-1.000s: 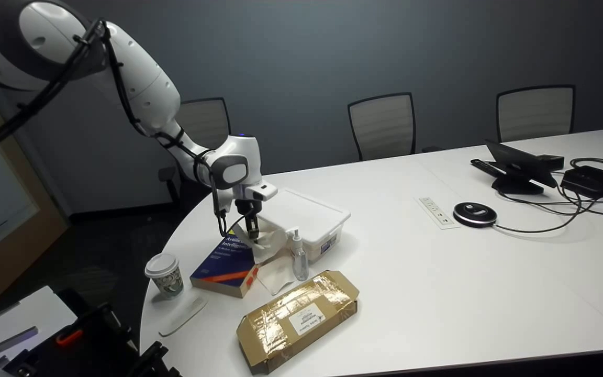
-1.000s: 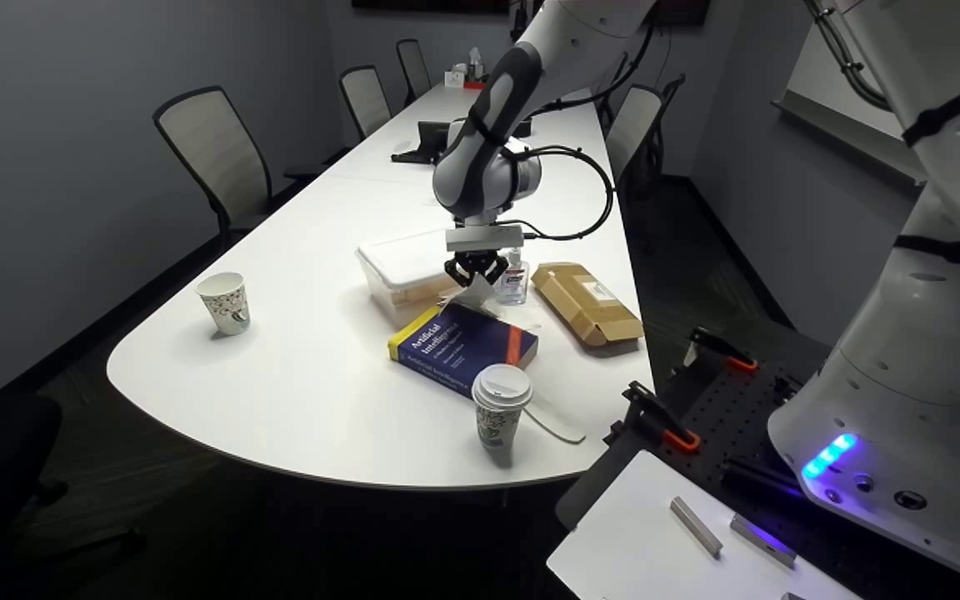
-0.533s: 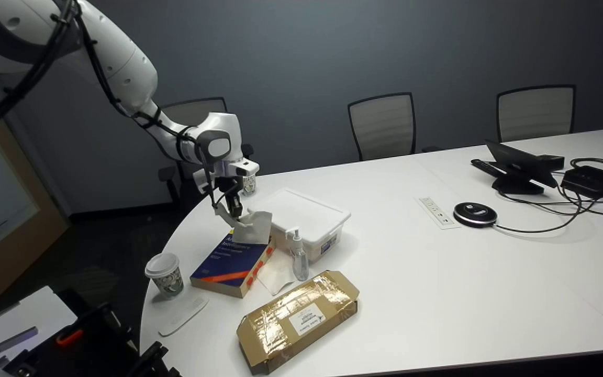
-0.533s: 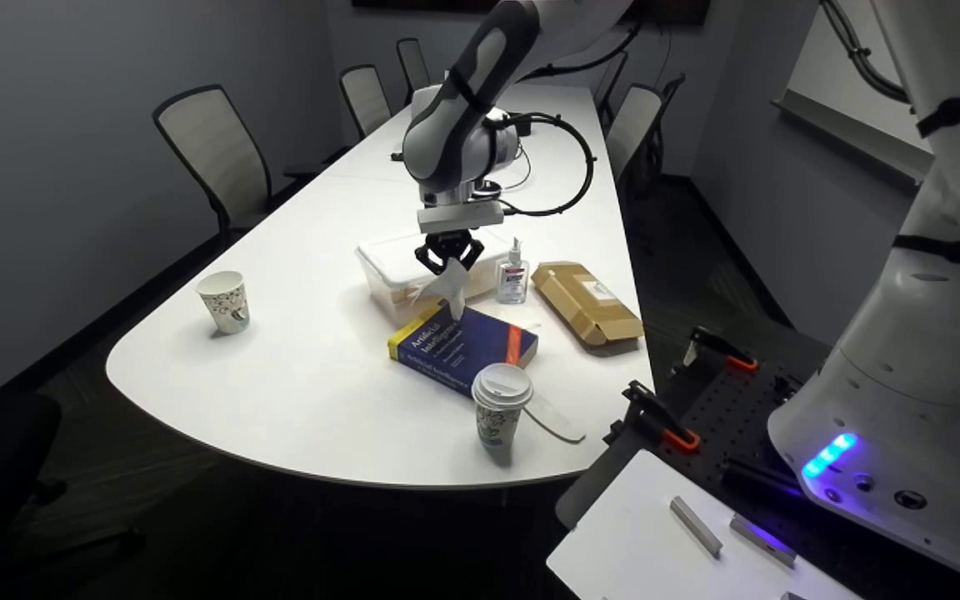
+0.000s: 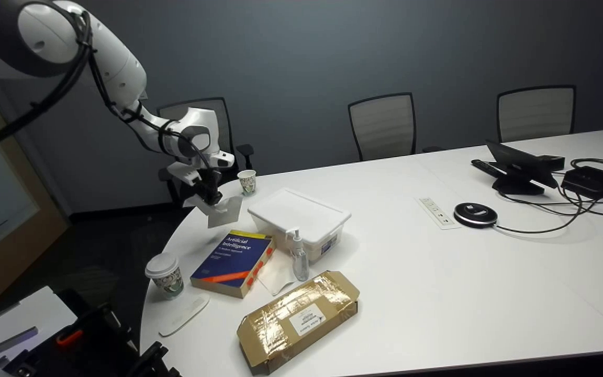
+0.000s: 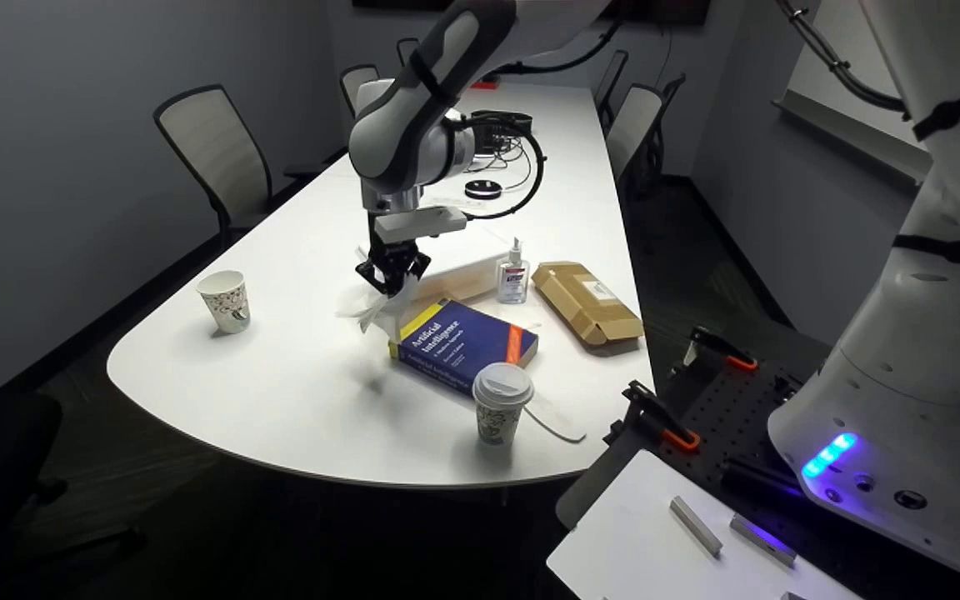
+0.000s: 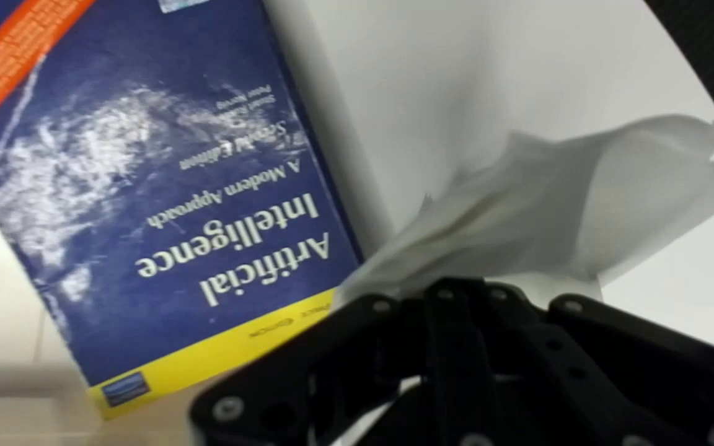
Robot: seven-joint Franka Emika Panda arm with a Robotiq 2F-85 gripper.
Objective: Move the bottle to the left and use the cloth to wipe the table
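My pincer (image 7: pixel 473 290) is pinching a crumpled white cloth (image 7: pixel 530 204), its jaws drawn together in the wrist view, with the fabric fanning out beyond them. I am holding it up over the white conference table (image 5: pixel 437 293), and a soft shadow (image 6: pixel 372 385) is falling on the surface below. The cloth is hanging just beside the yellow-banded end of the blue Artificial Intelligence textbook (image 7: pixel 177 186); whether the two are touching, I cannot tell. The clear pump bottle (image 6: pixel 512 282) is standing upright on the table in both exterior views, apart from my pincer, just beside the white-lidded plastic tub (image 5: pixel 299 214) and near the cardboard box (image 6: pixel 588 304). A thin white sheet (image 5: pixel 275 275) is lying between the bottle and the textbook. A lidded paper coffee cup (image 6: pixel 502 407) is standing near the textbook, and an open paper cup (image 6: pixel 224 302) is standing well apart from it. Farther along the table, in an exterior view, a round black puck-shaped device (image 5: pixel 475 214) is resting near a white outlet panel (image 5: pixel 436 212).
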